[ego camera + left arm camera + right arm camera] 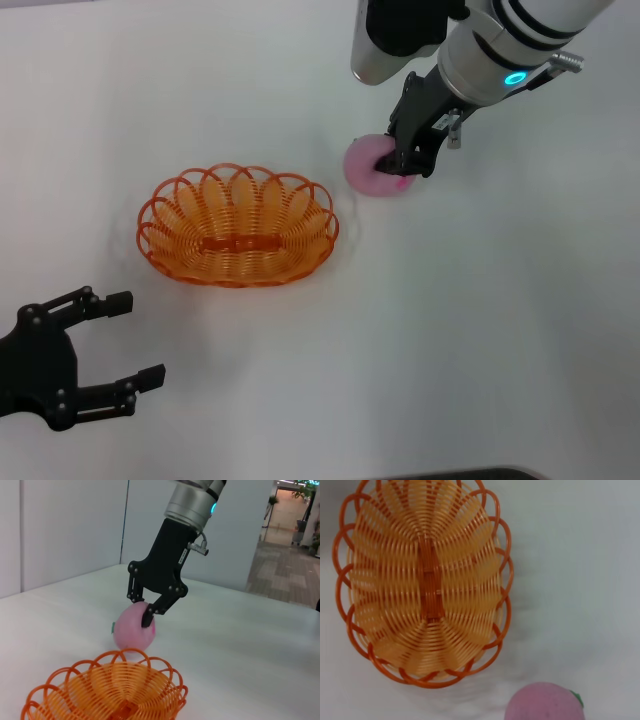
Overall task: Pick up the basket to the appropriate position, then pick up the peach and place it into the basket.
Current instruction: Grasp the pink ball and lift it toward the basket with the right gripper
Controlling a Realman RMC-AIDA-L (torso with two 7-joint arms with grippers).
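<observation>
The orange wire basket [243,268] stands empty on the white table, left of centre; it also shows in the left wrist view [123,654] and the right wrist view [505,614]. The pink peach [362,170] rests on the table just right of and behind the basket, with its green stem spot to one side [129,631] [544,704]. My right gripper [401,166] comes down from above, and its black fingers [148,618] clasp the peach. My left gripper [146,337] is open and empty at the near left, clear of the basket.
The white table [500,330] is bare around the basket and peach. White wall panels and a hallway show behind the table in the left wrist view.
</observation>
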